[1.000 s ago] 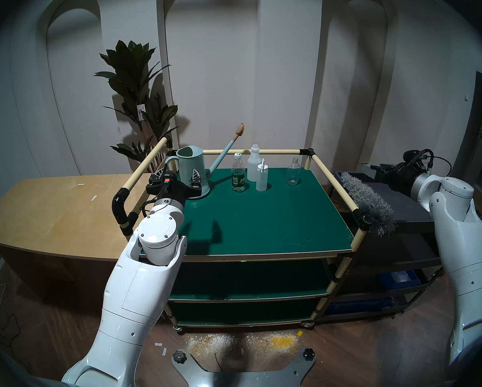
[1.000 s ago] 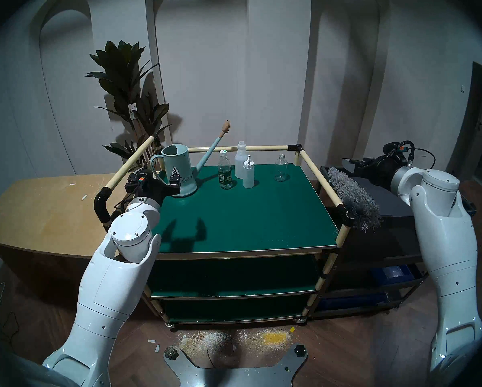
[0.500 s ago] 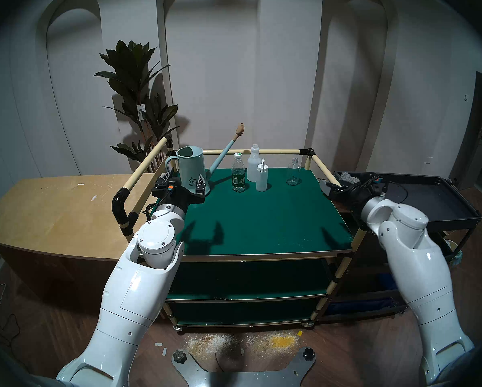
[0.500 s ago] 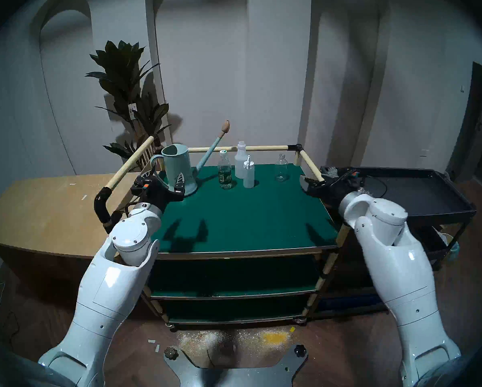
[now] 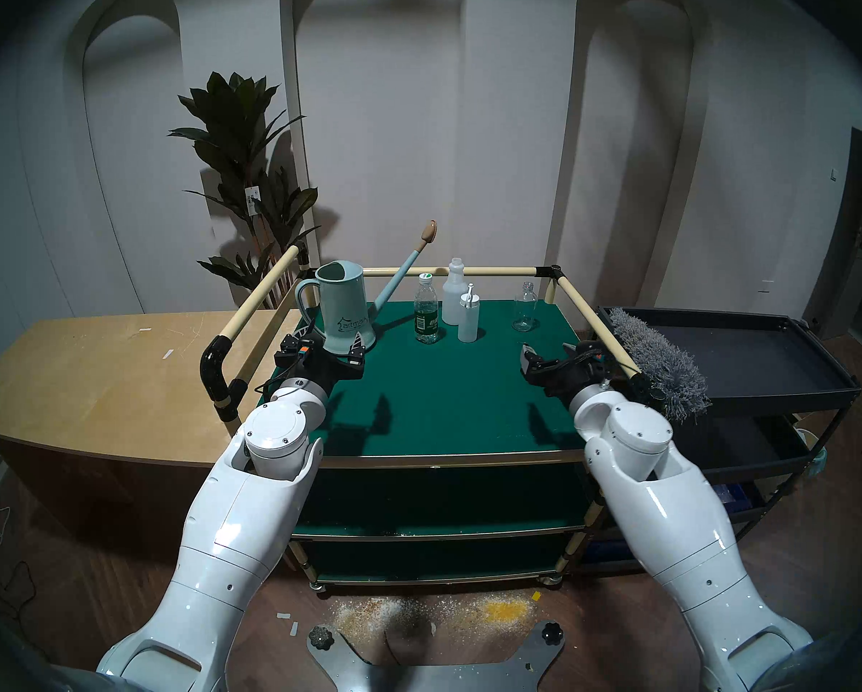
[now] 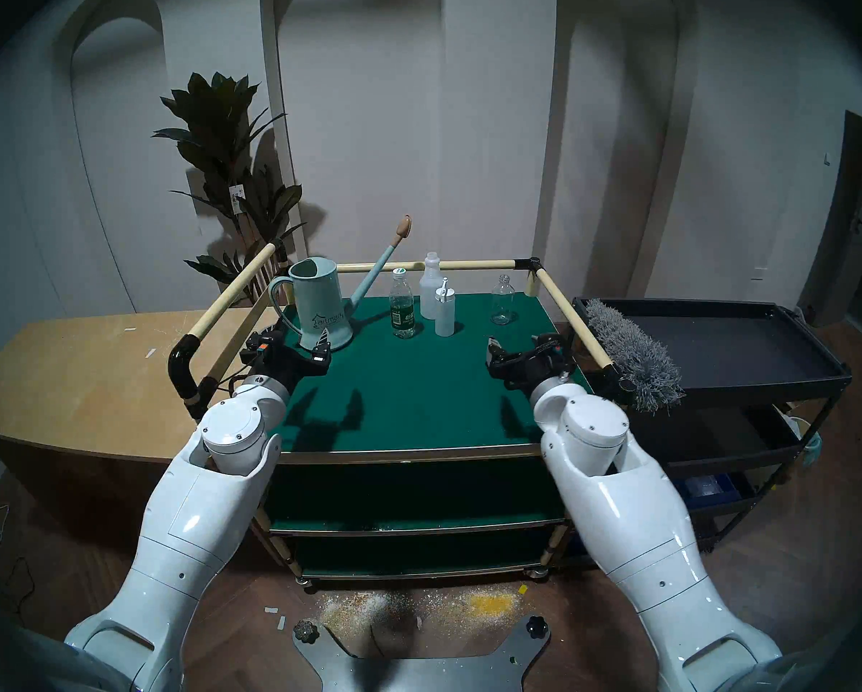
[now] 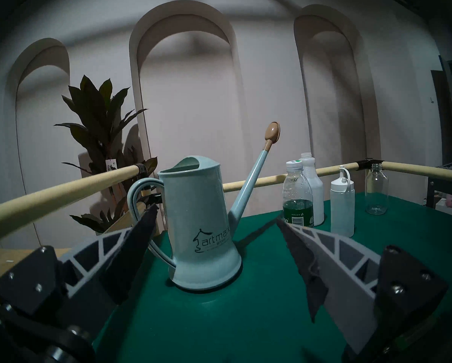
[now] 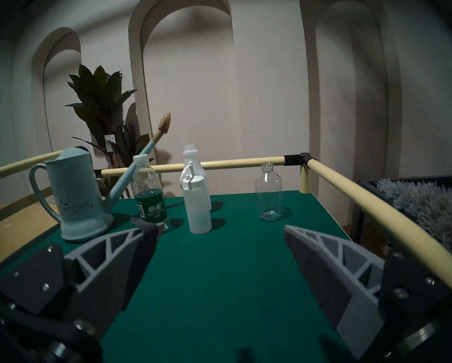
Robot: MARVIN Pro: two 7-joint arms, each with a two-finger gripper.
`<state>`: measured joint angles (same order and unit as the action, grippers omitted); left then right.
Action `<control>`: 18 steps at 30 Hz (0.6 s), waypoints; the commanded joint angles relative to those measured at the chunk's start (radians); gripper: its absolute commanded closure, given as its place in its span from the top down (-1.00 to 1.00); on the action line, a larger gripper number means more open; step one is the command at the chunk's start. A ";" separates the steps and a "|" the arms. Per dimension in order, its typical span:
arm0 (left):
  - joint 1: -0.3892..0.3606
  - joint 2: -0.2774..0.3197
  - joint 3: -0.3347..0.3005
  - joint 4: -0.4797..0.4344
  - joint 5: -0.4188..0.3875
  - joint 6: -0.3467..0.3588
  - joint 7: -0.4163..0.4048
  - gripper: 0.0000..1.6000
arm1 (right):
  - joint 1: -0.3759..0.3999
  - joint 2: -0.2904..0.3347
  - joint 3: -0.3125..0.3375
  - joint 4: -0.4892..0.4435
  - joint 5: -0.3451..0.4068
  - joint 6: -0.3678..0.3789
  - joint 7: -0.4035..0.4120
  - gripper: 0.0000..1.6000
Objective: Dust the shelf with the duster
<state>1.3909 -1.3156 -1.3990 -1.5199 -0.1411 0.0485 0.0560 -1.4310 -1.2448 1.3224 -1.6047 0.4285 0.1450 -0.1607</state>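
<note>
Both grippers — left (image 5: 328, 347), right (image 5: 548, 352) — spread wide, empty, over the shelf (image 5: 449, 401). Duster (image 5: 656, 359) lying on the black cart (image 5: 768, 361), just beyond the right rail (image 5: 599, 329).

Both arms wear glossy white shells, bulbous at the forearm and necked to a round, flat-capped joint with small dark screws. A short silvery wrist leads to black gripper hardware. The left gripper (image 5: 328, 344) carries an orange-and-teal connector and a loose black cable; the right gripper (image 5: 548, 352) has a braided black cable. Each finger (image 7: 332, 263) is pale grey lattice, triangular, faced with dark ragged padding on a black screwed mount.
</note>
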 commanded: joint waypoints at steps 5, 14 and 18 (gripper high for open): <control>-0.046 -0.010 -0.010 0.017 -0.033 -0.068 -0.036 1.00 | 0.133 -0.122 -0.048 0.166 -0.103 -0.170 -0.104 1.00; -0.060 -0.022 -0.005 0.039 -0.043 -0.087 -0.048 1.00 | 0.217 -0.097 -0.046 0.282 -0.052 -0.209 0.027 1.00; -0.065 -0.028 -0.003 0.049 -0.038 -0.085 -0.042 1.00 | 0.230 -0.097 -0.041 0.308 -0.037 -0.220 0.065 1.00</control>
<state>1.3652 -1.3351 -1.4069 -1.4700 -0.1902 -0.0186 0.0080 -1.2831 -1.3420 1.2760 -1.3156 0.3677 -0.0386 -0.1613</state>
